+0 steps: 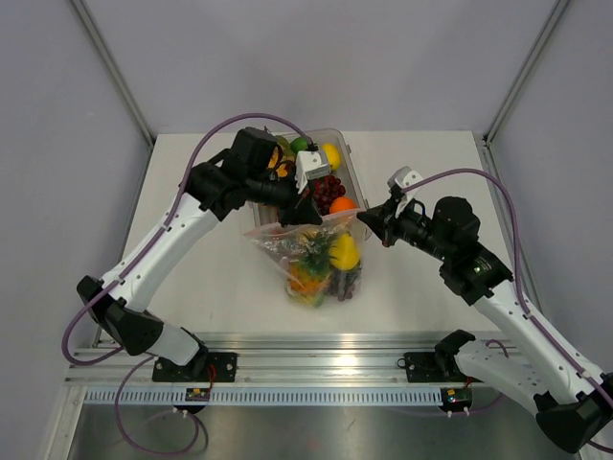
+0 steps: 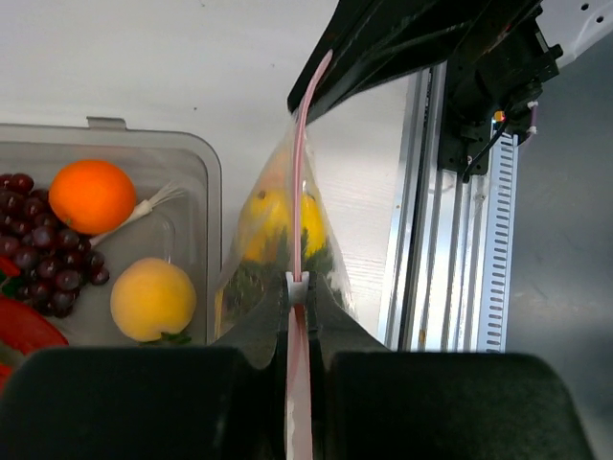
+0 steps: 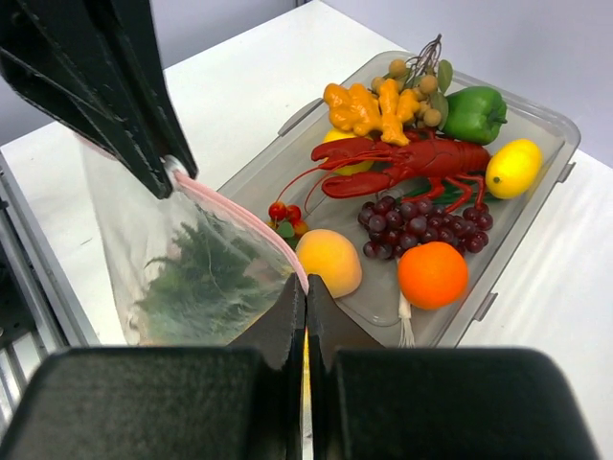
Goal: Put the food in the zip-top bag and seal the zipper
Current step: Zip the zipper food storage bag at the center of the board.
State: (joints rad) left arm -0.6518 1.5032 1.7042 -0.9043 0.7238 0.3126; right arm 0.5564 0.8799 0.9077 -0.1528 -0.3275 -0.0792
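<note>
One zipper point(image 2: 302, 172), taut between left pincer point(image 2: 299, 289) and right pincer point(image 3: 306, 289)

L arm point(image 1: 168, 235), white w/ black joints, reaches fwd from base, elbow bent, wrist turned inward toward the R one. L gripper point(image 1: 305, 213) fingers pinched tight on thin pinkish-red zipper strip point(image 2: 305, 153). R arm point(image 1: 498, 287) leans in, wrist aimed at L gripper. R gripper point(image 1: 365, 222) jaws pressed together on strip's other end. Tips face each other, apart.
</note>
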